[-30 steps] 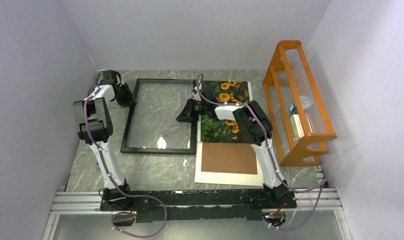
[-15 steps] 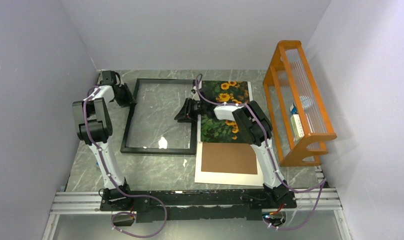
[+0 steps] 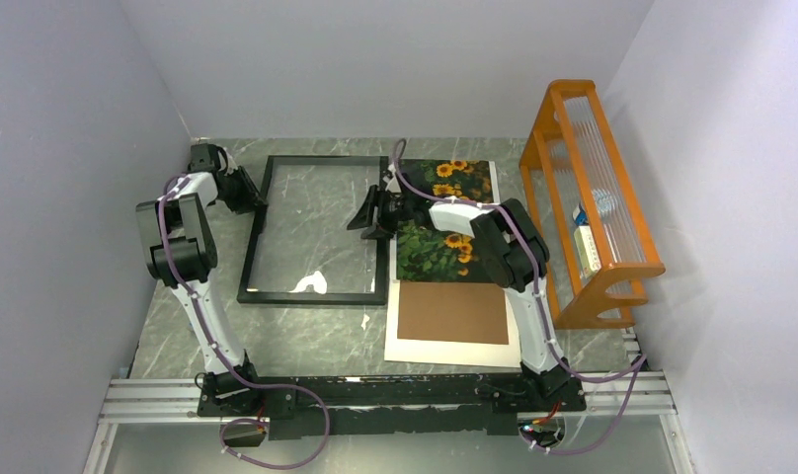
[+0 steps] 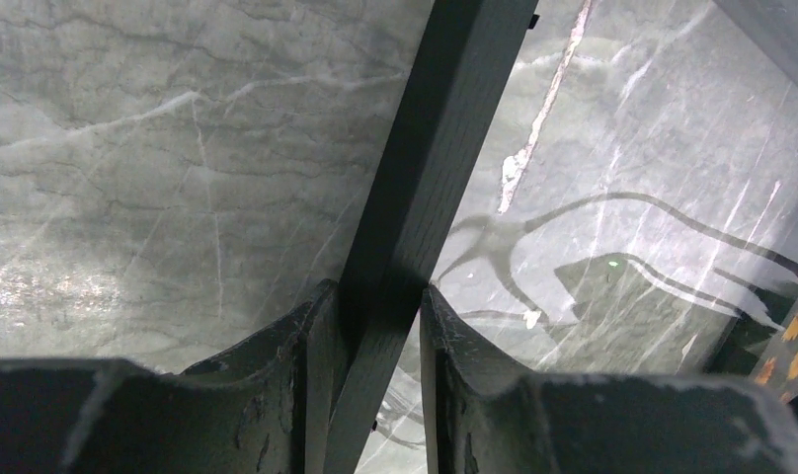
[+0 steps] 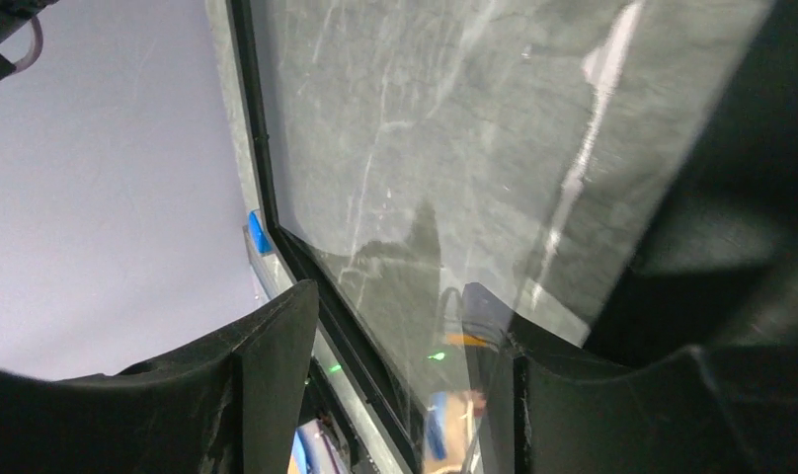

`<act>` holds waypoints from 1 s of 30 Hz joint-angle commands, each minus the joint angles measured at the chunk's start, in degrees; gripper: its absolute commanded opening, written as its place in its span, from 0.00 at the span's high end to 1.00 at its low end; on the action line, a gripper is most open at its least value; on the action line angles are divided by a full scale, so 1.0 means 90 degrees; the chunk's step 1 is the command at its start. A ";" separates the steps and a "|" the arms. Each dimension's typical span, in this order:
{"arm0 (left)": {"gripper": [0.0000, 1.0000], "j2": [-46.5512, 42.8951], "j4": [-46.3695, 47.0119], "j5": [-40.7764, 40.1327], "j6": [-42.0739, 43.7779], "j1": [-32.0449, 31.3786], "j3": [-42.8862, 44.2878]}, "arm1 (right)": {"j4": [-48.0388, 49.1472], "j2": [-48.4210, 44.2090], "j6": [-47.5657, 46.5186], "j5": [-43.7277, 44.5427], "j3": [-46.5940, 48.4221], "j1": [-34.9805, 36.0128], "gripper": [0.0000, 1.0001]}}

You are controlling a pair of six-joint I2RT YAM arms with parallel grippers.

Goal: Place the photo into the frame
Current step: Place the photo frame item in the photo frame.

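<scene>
The black frame (image 3: pixel 316 297) lies on the grey marble table, its glass reflecting light. My left gripper (image 3: pixel 249 190) is shut on the frame's left bar (image 4: pixel 425 178), which runs up between the fingers (image 4: pixel 296 336). My right gripper (image 3: pixel 367 210) is at the frame's right bar; in the right wrist view (image 5: pixel 390 336) its jaws stand wide apart. Both fingers are over the glass, clear of the dark bar. The sunflower photo (image 3: pixel 437 252) lies flat right of the frame, partly under my right arm.
A brown backing board (image 3: pixel 452 313) lies on a white mat sheet (image 3: pixel 405 351) in front of the photo. An orange wooden rack (image 3: pixel 612 267) stands at the right wall. Walls close in the left, back and right sides.
My right gripper has moved toward the back along the frame's right bar. My left arm has shifted slightly left. The bright reflection in the glass has shifted and grown.
</scene>
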 commanded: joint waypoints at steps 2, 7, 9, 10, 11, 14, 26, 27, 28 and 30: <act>0.65 0.0261 -0.0300 -0.0317 0.0091 0.0188 -0.0152 | -0.0981 -0.0730 -0.0322 0.0628 -0.0082 -0.0240 0.39; 0.64 0.0257 -0.0293 -0.0241 0.0090 0.0200 -0.0142 | -0.1655 -0.1108 -0.0555 0.1477 -0.0129 -0.0395 0.39; 0.63 0.0261 -0.0292 -0.0241 0.0087 0.0201 -0.0139 | -0.1813 -0.1207 -0.0658 0.1762 -0.0077 -0.0401 0.39; 0.63 0.0264 -0.0299 -0.0231 0.0082 0.0208 -0.0133 | -0.1816 -0.1260 -0.0692 0.1844 -0.0057 -0.0397 0.39; 0.62 0.0262 -0.0300 -0.0224 0.0086 0.0210 -0.0132 | -0.1777 -0.1286 -0.0704 0.1899 -0.0066 -0.0388 0.39; 0.57 0.0222 -0.0312 -0.0212 0.0064 0.0212 -0.0127 | -0.1578 -0.1273 -0.0783 0.1905 -0.0037 -0.0363 0.42; 0.38 -0.0075 -0.0280 -0.0250 -0.0040 0.0225 0.0252 | -0.0843 -0.0878 -0.1273 0.2524 0.0686 -0.0224 0.53; 0.35 -0.0072 -0.0198 -0.0207 -0.0074 0.0230 0.0292 | -0.0660 -0.0842 -0.1297 0.2603 0.0724 -0.0235 0.53; 0.33 -0.0050 -0.0121 -0.0150 -0.0120 0.0225 0.0347 | -0.0593 -0.0787 -0.1329 0.2704 0.0814 -0.0241 0.53; 0.29 0.0074 -0.0068 -0.0070 -0.0198 0.0224 0.0545 | -0.0433 -0.0571 -0.1429 0.2829 0.1105 -0.0280 0.53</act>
